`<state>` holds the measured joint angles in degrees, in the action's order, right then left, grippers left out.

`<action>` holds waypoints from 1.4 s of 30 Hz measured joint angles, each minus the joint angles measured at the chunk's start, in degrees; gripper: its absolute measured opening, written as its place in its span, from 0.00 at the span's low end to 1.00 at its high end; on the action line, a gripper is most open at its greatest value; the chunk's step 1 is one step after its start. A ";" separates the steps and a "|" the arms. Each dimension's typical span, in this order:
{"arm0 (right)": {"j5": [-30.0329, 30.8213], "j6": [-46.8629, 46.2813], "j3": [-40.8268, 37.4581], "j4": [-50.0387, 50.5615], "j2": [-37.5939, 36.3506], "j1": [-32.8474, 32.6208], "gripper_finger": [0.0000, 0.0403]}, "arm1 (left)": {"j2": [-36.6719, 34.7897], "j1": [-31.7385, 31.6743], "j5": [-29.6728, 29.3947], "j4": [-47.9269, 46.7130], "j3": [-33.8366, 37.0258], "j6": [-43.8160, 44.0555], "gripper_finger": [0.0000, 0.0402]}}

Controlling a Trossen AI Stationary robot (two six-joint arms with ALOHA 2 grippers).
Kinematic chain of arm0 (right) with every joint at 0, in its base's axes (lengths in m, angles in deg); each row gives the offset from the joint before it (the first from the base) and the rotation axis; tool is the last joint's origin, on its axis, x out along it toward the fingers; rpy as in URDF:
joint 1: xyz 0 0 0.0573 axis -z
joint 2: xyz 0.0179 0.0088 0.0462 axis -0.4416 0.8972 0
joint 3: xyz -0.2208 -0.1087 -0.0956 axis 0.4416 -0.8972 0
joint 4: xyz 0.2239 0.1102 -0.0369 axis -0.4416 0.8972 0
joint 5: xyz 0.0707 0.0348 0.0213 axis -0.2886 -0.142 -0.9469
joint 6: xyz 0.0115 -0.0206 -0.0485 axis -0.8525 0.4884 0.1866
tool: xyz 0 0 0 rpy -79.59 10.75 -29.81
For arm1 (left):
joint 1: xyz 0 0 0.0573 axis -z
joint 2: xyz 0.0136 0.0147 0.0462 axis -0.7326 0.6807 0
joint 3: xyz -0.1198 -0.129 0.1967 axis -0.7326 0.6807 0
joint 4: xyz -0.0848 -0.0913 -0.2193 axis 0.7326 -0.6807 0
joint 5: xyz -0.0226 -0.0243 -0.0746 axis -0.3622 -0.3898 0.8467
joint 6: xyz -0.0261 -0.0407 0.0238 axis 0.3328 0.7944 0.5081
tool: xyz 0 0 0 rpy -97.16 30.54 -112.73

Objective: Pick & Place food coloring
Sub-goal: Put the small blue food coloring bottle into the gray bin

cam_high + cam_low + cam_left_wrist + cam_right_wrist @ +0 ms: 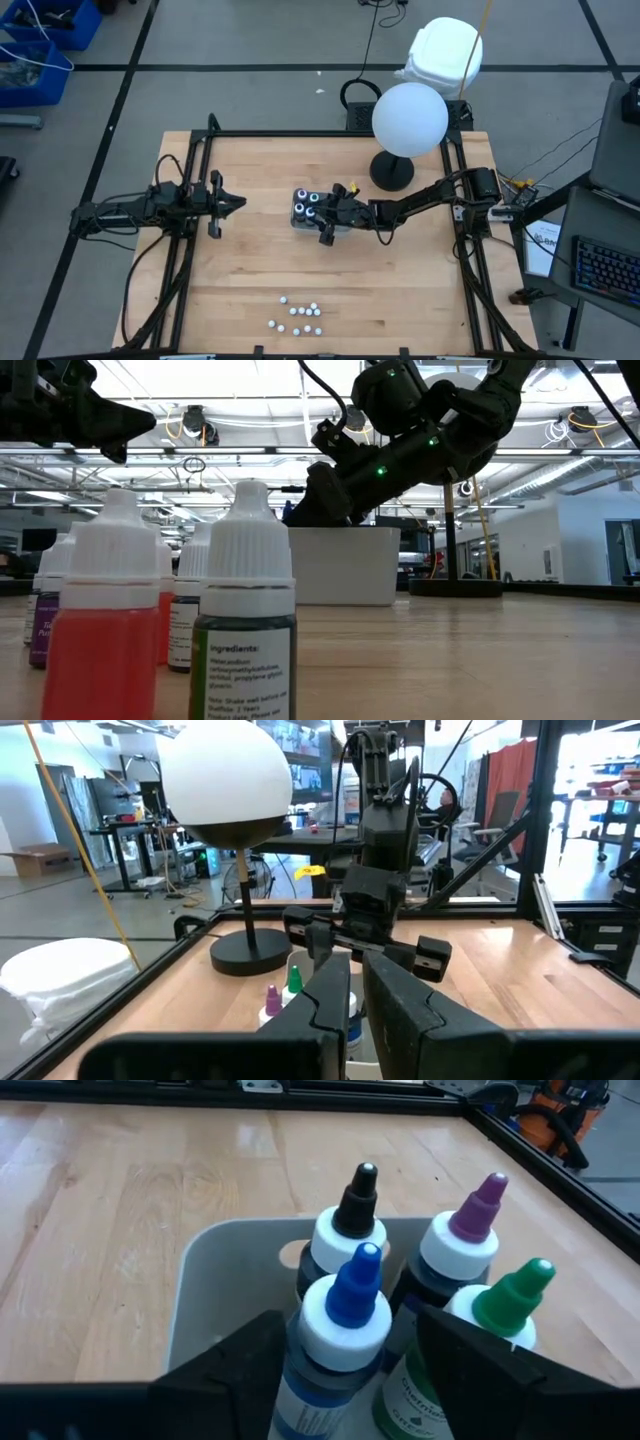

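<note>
A small grey tray (pixel 297 222) sits mid-table with four food coloring bottles (pixel 310 205) standing upright in it. Their tips are black (pixel 358 1195), purple (pixel 480 1205), blue (pixel 355 1285) and green (pixel 515 1295). My right gripper (pixel 350 1355) is open and reaches in from the table's right. Its fingers stand on either side of the blue-tipped bottle, and a strip of the green bottle's label shows between that bottle and one finger. Several white-capped bottles (pixel 298 315) stand near the table's near edge, close up in the low view (pixel 250 620). My left gripper (pixel 228 203) is shut and waits left of the tray.
A lamp with a white globe (pixel 410 118) and a black round base (pixel 392 172) stands just behind my right arm, toward the far edge. A black frame rail (pixel 300 134) runs along the table's far edge. Bare wood lies between the tray and the near bottles.
</note>
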<state>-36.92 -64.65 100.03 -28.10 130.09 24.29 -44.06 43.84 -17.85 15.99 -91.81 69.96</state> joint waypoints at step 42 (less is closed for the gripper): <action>-4.34 -4.68 -34.01 10.11 -57.49 -0.65 0.04 | -0.01 0.00 0.00 -1.11 0.00 0.87 0.10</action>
<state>-41.26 -69.33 66.02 -17.99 72.60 23.64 -44.07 43.84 -17.85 14.88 -91.81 70.84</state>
